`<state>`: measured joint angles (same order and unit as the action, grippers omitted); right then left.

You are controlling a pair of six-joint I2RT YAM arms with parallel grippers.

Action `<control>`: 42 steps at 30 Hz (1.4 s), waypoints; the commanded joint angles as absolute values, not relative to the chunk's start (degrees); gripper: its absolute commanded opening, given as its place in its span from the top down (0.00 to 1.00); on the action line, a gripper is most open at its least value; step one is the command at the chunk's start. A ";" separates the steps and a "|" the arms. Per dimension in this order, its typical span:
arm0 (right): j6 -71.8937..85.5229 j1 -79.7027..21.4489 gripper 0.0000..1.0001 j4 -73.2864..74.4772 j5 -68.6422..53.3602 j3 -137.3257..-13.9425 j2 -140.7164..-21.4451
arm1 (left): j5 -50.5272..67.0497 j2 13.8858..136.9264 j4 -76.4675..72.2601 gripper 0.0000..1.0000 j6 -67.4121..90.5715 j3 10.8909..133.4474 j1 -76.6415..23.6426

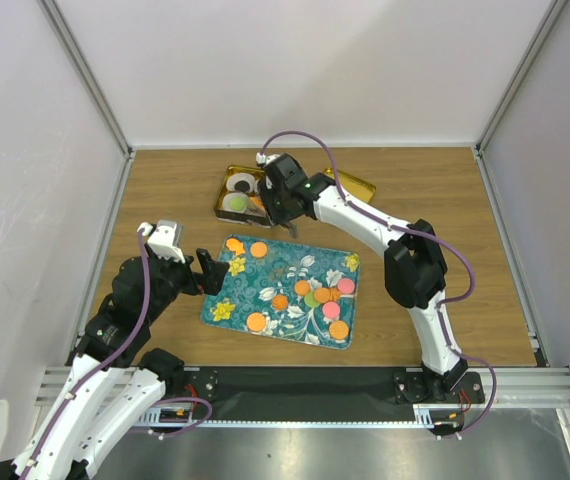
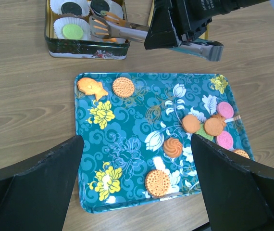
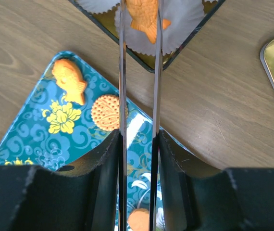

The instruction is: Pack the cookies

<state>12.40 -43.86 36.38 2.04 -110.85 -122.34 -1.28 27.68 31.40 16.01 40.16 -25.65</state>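
Right gripper clamping partly closed on metal tongs, tongs pinching an orange fish-shaped cookie at a white paper cup in the tin, other cookies lying on the floral tray, left gripper hovering wide open, holding nothing, beside the tray's left edge.

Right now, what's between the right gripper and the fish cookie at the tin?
Metal tongs, clamped in the gripper, reach the cookie; right wrist view shows it.
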 commanded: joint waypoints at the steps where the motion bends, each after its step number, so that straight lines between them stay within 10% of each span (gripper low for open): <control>1: 13.27 -43.68 0.71 34.45 3.16 -115.05 -121.82 | -1.49 27.25 29.97 0.00 15.47 40.08 -25.93; 42: 14.59 -43.16 0.50 37.35 4.40 -112.50 -118.74 | -1.41 27.60 29.88 0.00 15.47 40.08 -26.02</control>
<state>14.57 -43.38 37.63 4.25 -111.02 -123.00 -1.28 27.70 31.40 16.01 40.14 -25.76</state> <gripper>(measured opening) 0.498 0.996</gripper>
